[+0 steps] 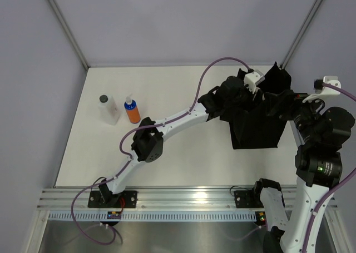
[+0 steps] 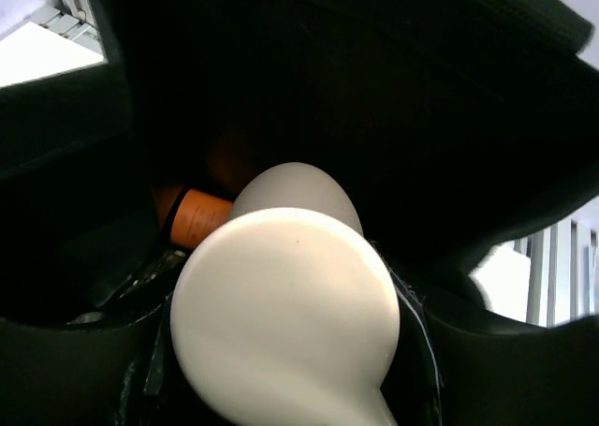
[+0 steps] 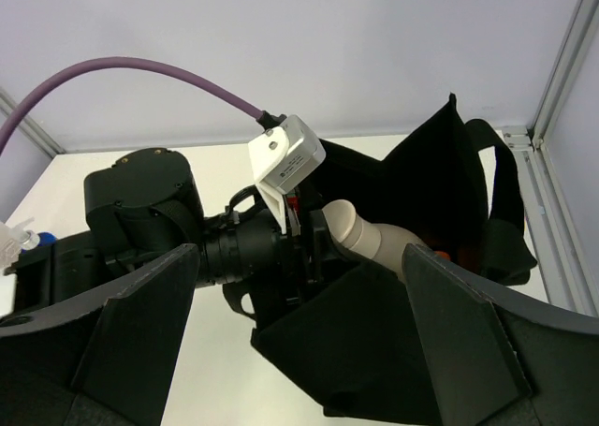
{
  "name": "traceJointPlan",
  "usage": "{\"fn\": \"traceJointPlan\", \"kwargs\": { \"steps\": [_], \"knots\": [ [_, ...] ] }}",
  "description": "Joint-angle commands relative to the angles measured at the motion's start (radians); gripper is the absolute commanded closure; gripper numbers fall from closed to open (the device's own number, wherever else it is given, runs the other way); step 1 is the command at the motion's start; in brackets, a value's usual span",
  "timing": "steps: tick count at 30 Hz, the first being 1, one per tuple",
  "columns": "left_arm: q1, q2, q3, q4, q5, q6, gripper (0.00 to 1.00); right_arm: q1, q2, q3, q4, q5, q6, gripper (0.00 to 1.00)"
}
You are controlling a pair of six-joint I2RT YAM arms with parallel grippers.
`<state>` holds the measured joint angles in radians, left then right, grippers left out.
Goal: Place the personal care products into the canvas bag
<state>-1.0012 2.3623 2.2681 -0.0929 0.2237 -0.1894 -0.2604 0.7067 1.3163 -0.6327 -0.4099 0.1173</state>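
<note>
The white worktop (image 1: 183,158) is carrying three things directly on its surface. Toward its far left, a clear bottle with a grey cap (image 1: 109,110) is standing upright, and just beside it on the right an orange bottle with a blue cap (image 1: 132,110) is standing upright too; the two are near each other but not touching. Well apart from them, the black canvas bag (image 1: 257,128) is sitting on the right side, its mouth gaping open.

1. Left arm (image 1: 178,119) and right arm (image 1: 307,208): white tubular links, bulky black joints.
2. Purple cable (image 1: 214,65) runs along each arm.
3. White boxy camera mount (image 1: 255,78) on each wrist.
4. Small green light (image 1: 321,168) on a right-arm joint.
</note>
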Motion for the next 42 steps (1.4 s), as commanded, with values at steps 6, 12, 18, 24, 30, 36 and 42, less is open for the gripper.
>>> {"fn": "traceJointPlan", "kwargs": {
  "steps": [6,12,18,24,30,36,42],
  "knots": [
    [-0.013,0.026,0.102,0.167,0.009,-0.128,0.57,-0.023,-0.009,-0.019,0.061,-0.038,0.028,0.01],
    [-0.013,0.055,0.076,0.139,0.032,-0.145,0.29,-0.039,-0.013,-0.035,0.071,-0.046,0.033,0.01],
    [-0.013,0.017,0.105,0.137,-0.01,-0.136,0.06,-0.045,-0.012,-0.049,0.068,-0.056,0.024,0.01],
    [0.015,-0.063,0.136,0.102,-0.026,-0.101,0.02,-0.045,-0.013,-0.04,0.065,-0.079,0.018,0.01],
    [0.039,-0.133,0.074,0.094,-0.035,-0.055,0.02,-0.046,-0.009,-0.011,0.036,-0.104,-0.004,0.01],
    [0.062,-0.32,-0.036,-0.008,-0.086,0.07,0.01,-0.046,0.025,0.066,-0.063,-0.204,-0.096,0.0],
    [0.116,-0.665,-0.373,-0.059,-0.199,0.153,0.01,-0.046,0.051,0.087,-0.137,-0.361,-0.202,0.0]
  ]
}}
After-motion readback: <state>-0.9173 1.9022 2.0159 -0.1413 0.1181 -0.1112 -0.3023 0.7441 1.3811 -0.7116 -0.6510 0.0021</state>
